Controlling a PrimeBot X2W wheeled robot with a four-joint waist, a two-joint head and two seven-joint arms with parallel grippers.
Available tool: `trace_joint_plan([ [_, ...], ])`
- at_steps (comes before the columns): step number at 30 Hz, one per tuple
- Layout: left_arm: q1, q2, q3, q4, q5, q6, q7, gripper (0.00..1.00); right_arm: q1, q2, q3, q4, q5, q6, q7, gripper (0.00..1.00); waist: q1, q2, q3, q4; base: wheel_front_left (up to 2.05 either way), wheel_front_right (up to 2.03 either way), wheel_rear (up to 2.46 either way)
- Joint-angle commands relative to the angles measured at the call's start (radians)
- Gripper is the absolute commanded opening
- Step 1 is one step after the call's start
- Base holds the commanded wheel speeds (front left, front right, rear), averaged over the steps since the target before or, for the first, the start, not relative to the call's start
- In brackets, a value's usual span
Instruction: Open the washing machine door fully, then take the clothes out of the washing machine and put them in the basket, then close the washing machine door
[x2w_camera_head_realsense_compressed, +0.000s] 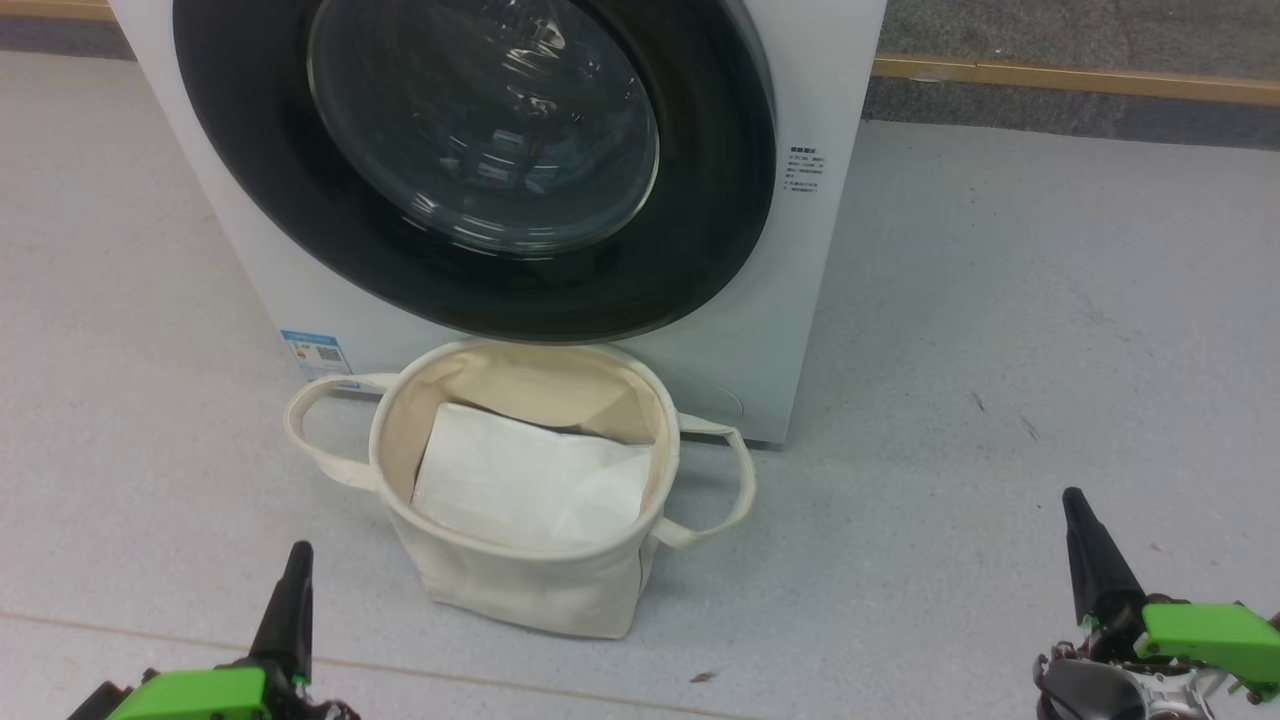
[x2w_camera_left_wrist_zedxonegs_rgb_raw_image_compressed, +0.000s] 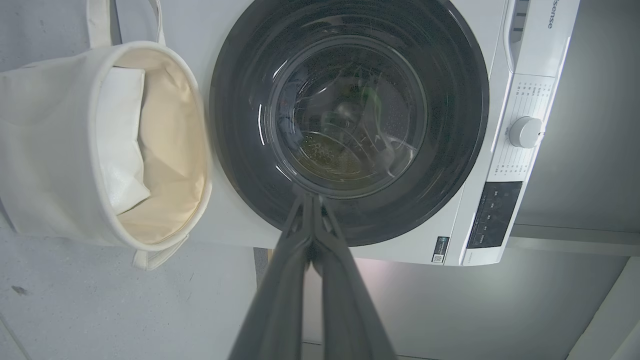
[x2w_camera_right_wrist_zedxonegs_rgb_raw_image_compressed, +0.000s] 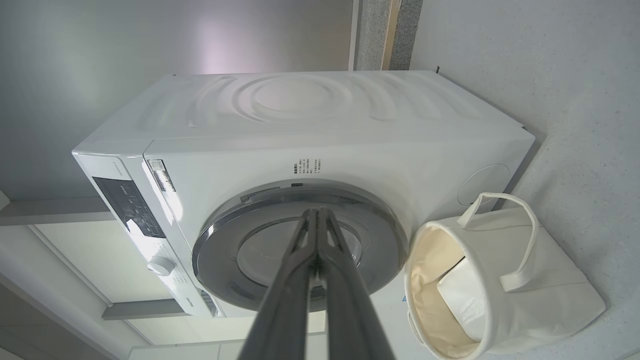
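Nearest, low at left and right over pale grey floor (x2w_camera_head_realsense_compressed: 1000, 350): left tool (x2w_camera_head_realsense_compressed: 297, 560) and right tool (x2w_camera_head_realsense_compressed: 1073, 503), long dark fingers pressed together, gripping nothing. Just beyond, centre: upright round cream canvas basket (x2w_camera_head_realsense_compressed: 520, 595) holding a folded white sheet (x2w_camera_head_realsense_compressed: 530, 480). Directly behind: round black-rimmed glass washing machine door (x2w_camera_head_realsense_compressed: 700, 200), slightly ajar on boxy white washing machine (x2w_camera_head_realsense_compressed: 825, 70); drum contents too dim to tell.

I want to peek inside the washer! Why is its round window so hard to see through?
Head view: bright reflections streak the washing machine door, hiding the inside. Left wrist view: less glare, so the dimpled steel drum shows through. Right wrist view: glare turns the door pale grey, and the washing machine looks tipped sideways.
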Motion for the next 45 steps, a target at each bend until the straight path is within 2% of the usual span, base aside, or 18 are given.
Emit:
trace_joint_plan([
  [1, -0.025, 0.006, 0.033, -0.039, -0.004, -0.007, 0.007, 0.00, -0.015, -0.006, 0.019, -0.040, 0.006, 0.000, 0.008, 0.00, 0.0000, 0.0000, 0.000, 0.000, 0.00, 0.00, 0.00],
  [45, -0.025, 0.006, 0.033, -0.039, -0.004, -0.007, 0.007, 0.00, -0.015, -0.006, 0.019, -0.040, 0.006, 0.000, 0.008, 0.00, 0.0000, 0.0000, 0.000, 0.000, 0.00, 0.00, 0.00],
])
